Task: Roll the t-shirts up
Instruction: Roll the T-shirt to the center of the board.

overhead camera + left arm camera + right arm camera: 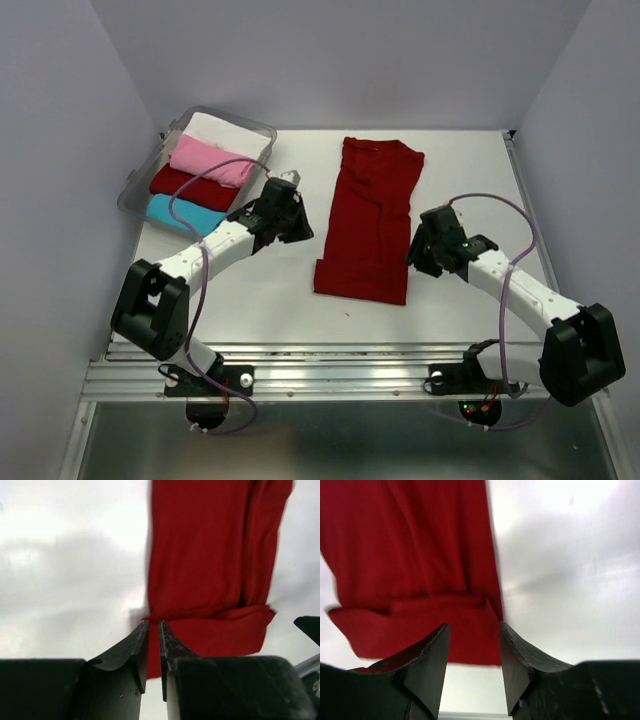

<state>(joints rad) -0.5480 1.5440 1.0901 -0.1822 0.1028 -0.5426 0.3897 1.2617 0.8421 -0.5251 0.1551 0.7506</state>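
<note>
Shows a clear plastic bin [140,182] on the far left part of a white table [470,180], set at a slant to the table's edges, with its near left corner out at the table's left side. Shows a rounded rim and see-through walls on the bin. Shows a matt, pale tabletop, crossed by soft grey shadows in both wrist views. Closes in on three sides with plain lavender-grey walls: a back wall [340,60], a left wall [50,220] and a right wall [595,150]. Ends at the near edge in a ribbed aluminium rail [340,372] running the table's full width
</note>
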